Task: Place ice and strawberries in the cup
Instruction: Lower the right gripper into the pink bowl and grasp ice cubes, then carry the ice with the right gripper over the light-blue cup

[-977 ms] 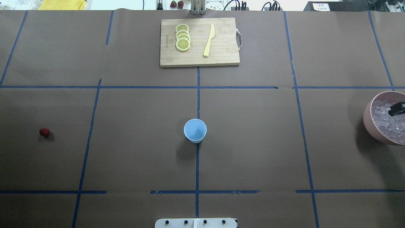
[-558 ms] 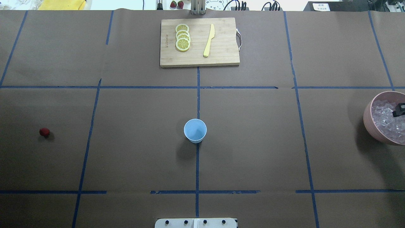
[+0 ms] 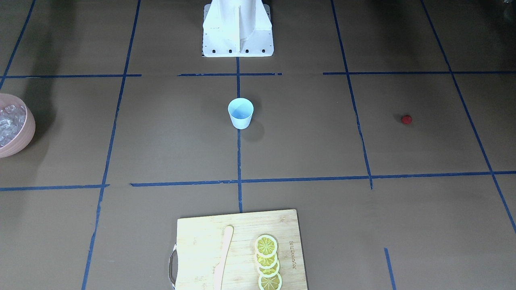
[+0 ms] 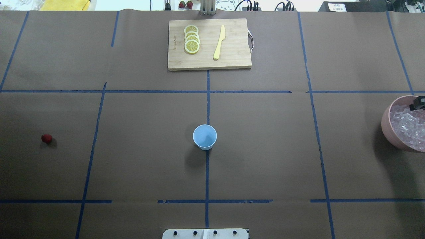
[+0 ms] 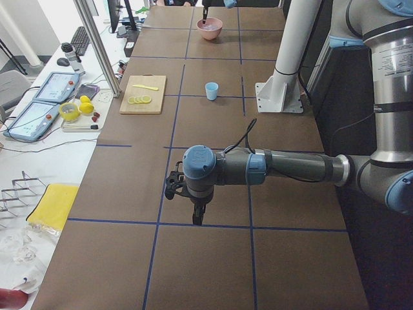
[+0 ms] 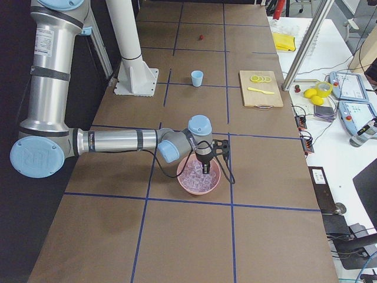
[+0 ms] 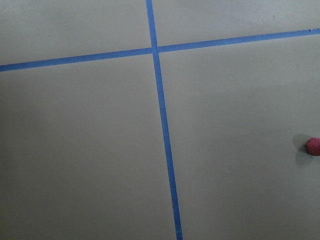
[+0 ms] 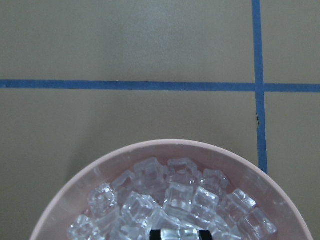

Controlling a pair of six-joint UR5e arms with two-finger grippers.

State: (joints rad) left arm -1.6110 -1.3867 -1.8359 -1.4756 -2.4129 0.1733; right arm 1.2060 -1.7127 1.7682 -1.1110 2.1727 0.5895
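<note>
Right pincer (image 6: pixel 205 169) over ice (image 8: pixel 175 197) in pink bowl (image 8: pixel 100 167), opening unclear, left pincer (image 5: pixel 197 218) wide open over bare table, cup (image 4: pixel 205 136) upright, mouth up

Left arm (image 5: pixel 290 169): silver-grey metal tubes, dark grey joint housings, round light-blue joint caps (image 5: pixel 197 159), blue ring bands. Thin black cable (image 5: pixel 248 132) loops from forearm to wrist. Left gripper (image 5: pixel 197 218): black, slim fingers. Right arm (image 6: pixel 112 141): same build; large blue end cap (image 6: pixel 35 157) with embossed lettering. Right gripper (image 6: pixel 206 169): black. White column pedestal (image 3: pixel 238 28), flared foot, row of dark bolts (image 3: pixel 230 51).
</note>
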